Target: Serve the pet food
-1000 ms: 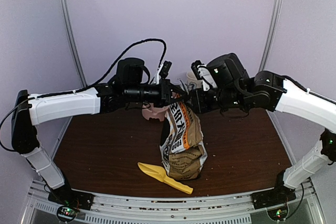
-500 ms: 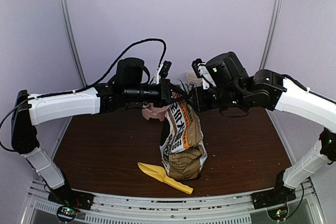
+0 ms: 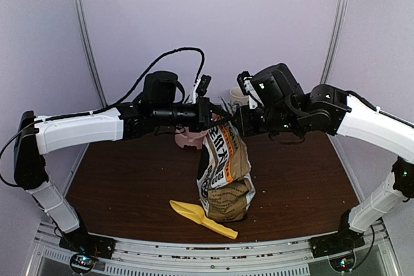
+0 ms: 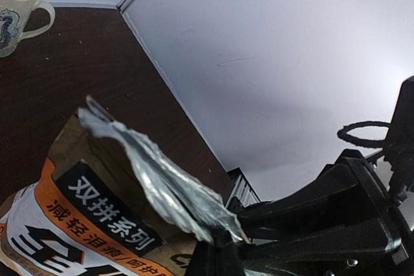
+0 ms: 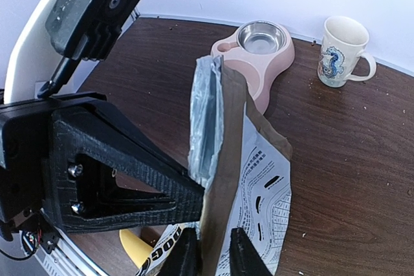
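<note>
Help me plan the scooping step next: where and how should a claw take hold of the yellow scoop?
Grip the yellow scoop by its narrow handle, the end toward the table's front edge. Come down from above, jaws across the handle's width: it lies flat, and the bag stands close behind it, blocking that side.

**Pet food hidden in the bag**

The pet food cannot be seen in any view. The bag point(image 3: 225, 172), tan and white with an orange band and black print, stands upright near the middle of the desk point(image 3: 129, 185). Its lower half is crumpled and bulging. Its mouth is drawn up into a flat, foil-lined edge with the two sides lying close together, so the inside is out of sight. The left claw point(image 4: 220, 250) pinches that edge from one side. The fingers of the right claw point(image 5: 213, 256) stand on either side of it from the opposite side.
</note>
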